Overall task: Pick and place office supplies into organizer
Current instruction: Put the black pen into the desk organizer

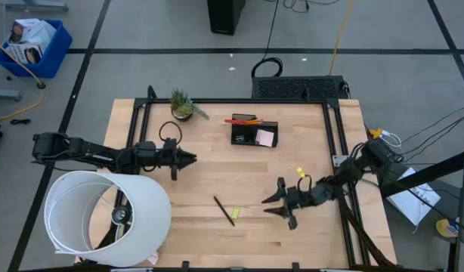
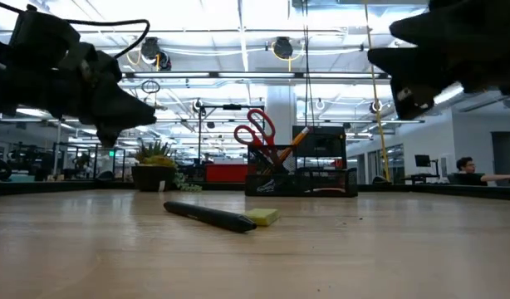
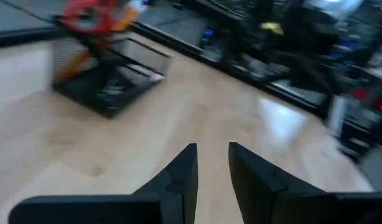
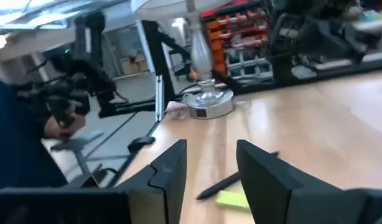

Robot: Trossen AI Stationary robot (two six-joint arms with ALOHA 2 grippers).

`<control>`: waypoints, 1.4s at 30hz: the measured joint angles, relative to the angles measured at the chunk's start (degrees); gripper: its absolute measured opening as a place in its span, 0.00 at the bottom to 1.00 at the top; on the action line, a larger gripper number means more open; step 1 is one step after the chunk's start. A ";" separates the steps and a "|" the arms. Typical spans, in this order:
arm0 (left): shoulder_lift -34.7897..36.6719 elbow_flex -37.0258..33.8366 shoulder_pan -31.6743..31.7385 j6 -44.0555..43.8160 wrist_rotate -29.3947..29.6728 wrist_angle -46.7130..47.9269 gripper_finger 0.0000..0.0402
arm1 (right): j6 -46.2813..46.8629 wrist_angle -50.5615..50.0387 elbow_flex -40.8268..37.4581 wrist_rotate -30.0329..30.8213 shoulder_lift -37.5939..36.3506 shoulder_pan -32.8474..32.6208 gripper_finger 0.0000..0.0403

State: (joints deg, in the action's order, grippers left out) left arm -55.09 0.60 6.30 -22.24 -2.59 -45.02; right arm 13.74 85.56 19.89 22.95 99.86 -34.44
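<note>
The dark organizer stands on the table's far middle. It holds the red-handled scissors, orange pencils and the pink sticky-note pad. A thin black pen lies flat on the table nearer the front, with the tiny yellow-green piece beside it. My left gripper hovers left of the organizer, open by a narrow gap and empty. My right gripper hovers to the right of the pen, open and empty; the pen and the yellow-green piece lie just ahead of it.
A large white cylinder fills the table's near left corner. A small potted plant stands at the far edge, left of the organizer. Bare wood lies between the two grippers. A person sits far off in the room.
</note>
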 joint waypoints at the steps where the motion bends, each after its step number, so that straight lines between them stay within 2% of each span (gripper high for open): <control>1: 0.00 0.00 -0.18 -0.09 -1.74 -0.14 0.23 | -1.58 0.10 -1.03 -2.61 -1.52 1.07 0.33; 4: -0.02 0.00 -1.26 1.87 -6.51 0.60 0.23 | -4.63 2.20 -4.82 -9.01 -7.20 4.28 0.33; 7: -0.02 0.00 -2.74 3.91 -8.81 3.16 0.23 | -7.25 2.11 -10.22 -9.20 -12.76 5.48 0.33; 9: -0.02 0.00 -4.00 4.90 -8.10 3.59 0.23 | -7.61 2.85 -13.92 -7.05 -16.72 5.54 0.33; 13: -0.02 0.00 -6.58 5.38 -7.72 3.51 0.23 | -4.34 1.53 -19.11 2.60 -23.55 5.63 0.33; 19: -0.41 0.02 -10.82 11.37 -10.07 3.18 0.23 | -6.00 -15.66 -18.94 4.32 -31.74 5.60 0.33; 24: -3.78 1.75 -14.01 16.60 -11.08 3.24 0.23 | -3.94 -24.59 -18.98 5.57 -33.51 5.60 0.33; 28: -9.96 6.54 -15.35 19.32 -12.93 3.27 0.23 | -3.96 -26.66 -19.03 5.39 -33.38 5.60 0.33; 32: -16.57 11.35 -16.84 23.39 -12.19 2.94 0.23 | -3.06 -26.37 -18.88 6.00 -33.41 5.60 0.33; 36: -18.05 14.57 -16.30 22.45 -6.97 3.09 0.23 | 5.88 -23.98 -16.91 17.81 -33.50 5.82 0.33; 39: -18.05 14.77 -16.19 17.86 -5.01 2.93 0.23 | 7.62 -21.49 -16.69 20.52 -33.62 5.88 0.33; 42: -18.09 14.62 -16.95 25.47 -9.88 2.27 0.23 | 7.89 -21.09 -16.69 20.49 -33.60 5.90 0.33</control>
State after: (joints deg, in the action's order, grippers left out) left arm -73.18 15.22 -10.66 3.24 -12.48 -42.75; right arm 21.63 64.47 3.20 43.44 66.26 -28.53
